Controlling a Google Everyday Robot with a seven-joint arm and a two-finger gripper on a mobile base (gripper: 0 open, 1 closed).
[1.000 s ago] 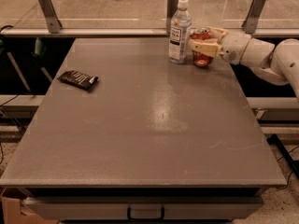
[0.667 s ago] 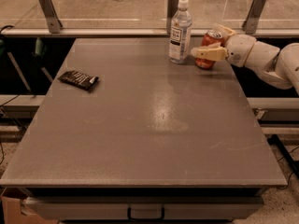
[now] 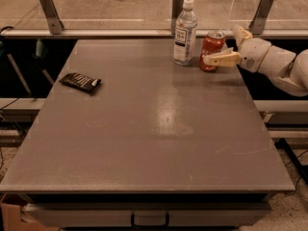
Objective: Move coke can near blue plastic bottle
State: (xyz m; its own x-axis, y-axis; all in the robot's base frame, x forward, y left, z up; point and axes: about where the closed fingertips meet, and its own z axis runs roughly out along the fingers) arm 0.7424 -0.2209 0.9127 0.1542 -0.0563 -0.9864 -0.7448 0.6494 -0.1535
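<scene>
I count one coke can [image 3: 211, 49], one blue plastic bottle [image 3: 185, 32] and one dark snack wrapper [image 3: 80, 82]. The can stands upright just beside the bottle, on its right, near the far edge of the grey table [image 3: 144, 143] (the wrapper lies well apart, at the left). Behind the table are metal brackets [image 3: 50, 9] and a pale floor. My arm [image 3: 284, 69] reaches in from the right. My gripper [image 3: 220, 44] is spread open: one finger [image 3: 222, 59] crosses the can's front, the other [image 3: 240, 33] points up, apart from it.
</scene>
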